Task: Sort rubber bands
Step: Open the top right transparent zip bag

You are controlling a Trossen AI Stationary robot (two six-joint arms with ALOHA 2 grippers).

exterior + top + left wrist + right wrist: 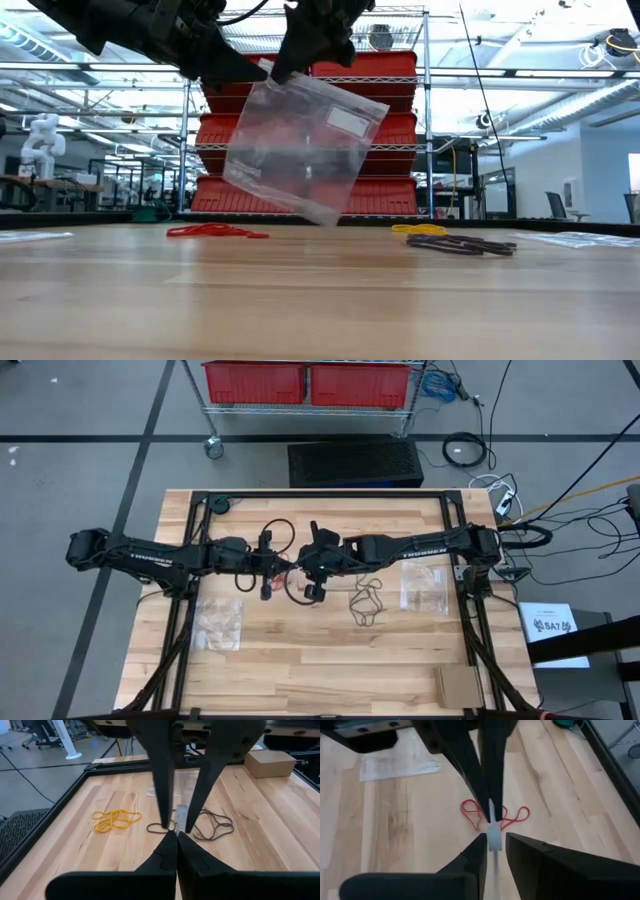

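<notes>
The left gripper (283, 572), closed, and the right gripper (300, 572), nearly closed, pinch a clear bag (300, 145) aloft. Red bands (215, 231), yellow bands (418, 229) and black bands (462, 244) lie on the table (330, 660): light, floppy, best pinched by one strand.

Table (330, 660): light, pale-grained wood with a black frame. Rubber bands: red (215, 231), yellow (116, 818), and black (462, 244). Plastic bag (300, 145): clear, with a white label patch. Both arms and their grippers: black. Crates (365, 130) behind the table: red.
</notes>
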